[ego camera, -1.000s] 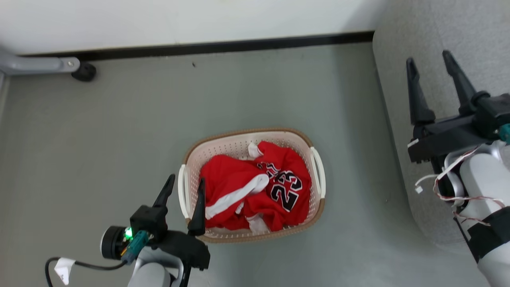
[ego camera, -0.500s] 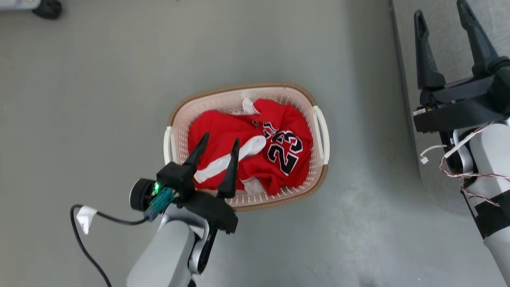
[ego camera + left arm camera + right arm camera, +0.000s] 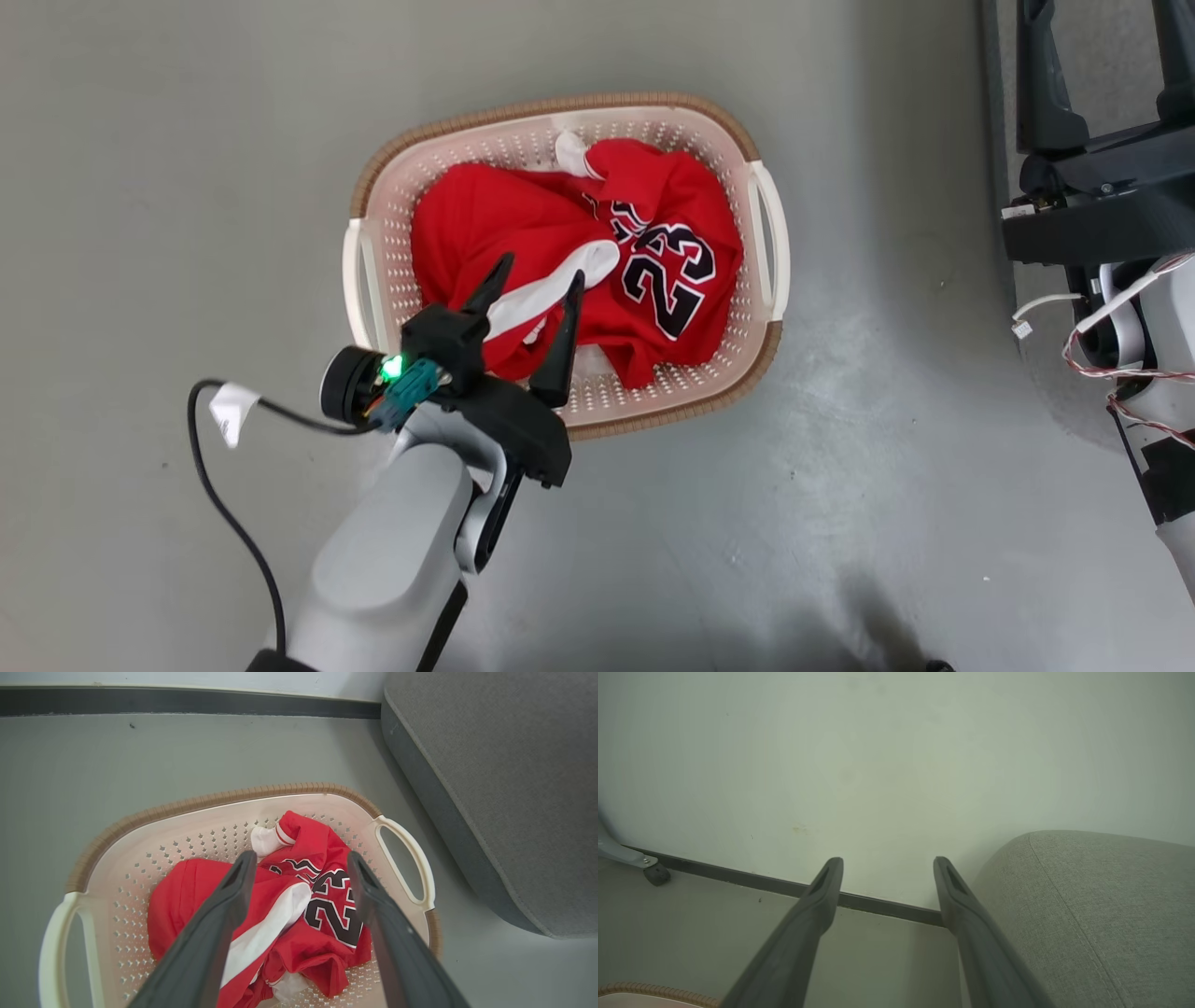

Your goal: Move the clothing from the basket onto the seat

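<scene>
One large grey seat [image 3: 504, 788] runs along the right, well apart from the clothing and with nothing lying on it. Since a second ago the head camera has tipped down, so the wall has left its view and the basket [image 3: 387, 224] sits higher in it; the basket itself stands where it did on the floor [image 3: 168, 140]. Its long axis runs across the head view, a white handle at each end. Both garments lie in it as before: the striped garment [image 3: 476, 215] to the left, its white band slanting from lower left to upper right, and the jersey [image 3: 672, 271] to the right, its 23 tilted. The left gripper [image 3: 540, 269], earlier at the basket's left rim, now hangs over the striped garment, fingers spread wide and holding nothing. The right gripper [image 3: 887, 861] stays spread wide by the seat's edge, empty.
</scene>
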`<state>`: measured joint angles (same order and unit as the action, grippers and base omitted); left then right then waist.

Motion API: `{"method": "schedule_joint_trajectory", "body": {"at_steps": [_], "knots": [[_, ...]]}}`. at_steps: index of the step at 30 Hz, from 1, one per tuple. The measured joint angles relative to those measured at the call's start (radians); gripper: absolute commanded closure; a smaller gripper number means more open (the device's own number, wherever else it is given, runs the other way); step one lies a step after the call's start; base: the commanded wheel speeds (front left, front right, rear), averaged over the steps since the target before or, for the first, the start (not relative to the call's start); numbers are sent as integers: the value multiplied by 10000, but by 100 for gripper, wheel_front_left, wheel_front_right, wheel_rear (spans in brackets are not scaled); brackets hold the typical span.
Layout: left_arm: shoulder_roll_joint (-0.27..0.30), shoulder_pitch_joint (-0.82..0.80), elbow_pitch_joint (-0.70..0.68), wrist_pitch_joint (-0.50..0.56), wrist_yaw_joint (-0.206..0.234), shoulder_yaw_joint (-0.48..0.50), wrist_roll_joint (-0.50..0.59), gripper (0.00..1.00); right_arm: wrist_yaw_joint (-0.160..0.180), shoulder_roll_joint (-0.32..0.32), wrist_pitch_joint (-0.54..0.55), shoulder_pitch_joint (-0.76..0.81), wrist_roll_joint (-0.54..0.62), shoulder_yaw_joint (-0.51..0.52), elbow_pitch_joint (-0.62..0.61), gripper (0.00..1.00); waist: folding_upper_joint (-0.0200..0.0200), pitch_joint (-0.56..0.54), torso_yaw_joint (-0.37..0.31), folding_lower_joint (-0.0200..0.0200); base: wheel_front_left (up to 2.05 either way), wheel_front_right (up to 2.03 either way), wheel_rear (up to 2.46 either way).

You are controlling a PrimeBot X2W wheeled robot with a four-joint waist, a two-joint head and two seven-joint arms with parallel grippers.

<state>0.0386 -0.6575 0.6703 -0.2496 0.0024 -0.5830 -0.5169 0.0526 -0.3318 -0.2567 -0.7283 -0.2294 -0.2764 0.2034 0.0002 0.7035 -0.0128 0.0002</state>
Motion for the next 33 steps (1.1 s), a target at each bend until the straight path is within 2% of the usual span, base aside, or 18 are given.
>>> {"method": "schedule_joint_trajectory", "body": {"at_steps": [3,7,13,23,33], "knots": [[2,-443,395,77,29,-395,-4,0,-2,0,0,-1,42,8,-44,0,0,272,-33,0,0,0,0],[-2,-1181,775,313,278,-951,-117,0,-2,44,0,-9,111,-6,-38,0,0,549,-92,-1,0,0,0],[-2,-2077,1492,1149,640,-1939,-299,0,-21,232,-2,-93,190,-86,0,0,-1,720,-208,-3,0,0,0],[0,-2958,2847,2778,945,-3331,577,0,-88,445,-2,-255,207,-157,-119,0,-1,997,-424,-2,0,0,0],[-2,-3404,3532,3728,1034,-3937,1022,0,-102,692,-2,-255,284,-159,-313,0,-1,1347,-588,-2,0,0,0]]}}
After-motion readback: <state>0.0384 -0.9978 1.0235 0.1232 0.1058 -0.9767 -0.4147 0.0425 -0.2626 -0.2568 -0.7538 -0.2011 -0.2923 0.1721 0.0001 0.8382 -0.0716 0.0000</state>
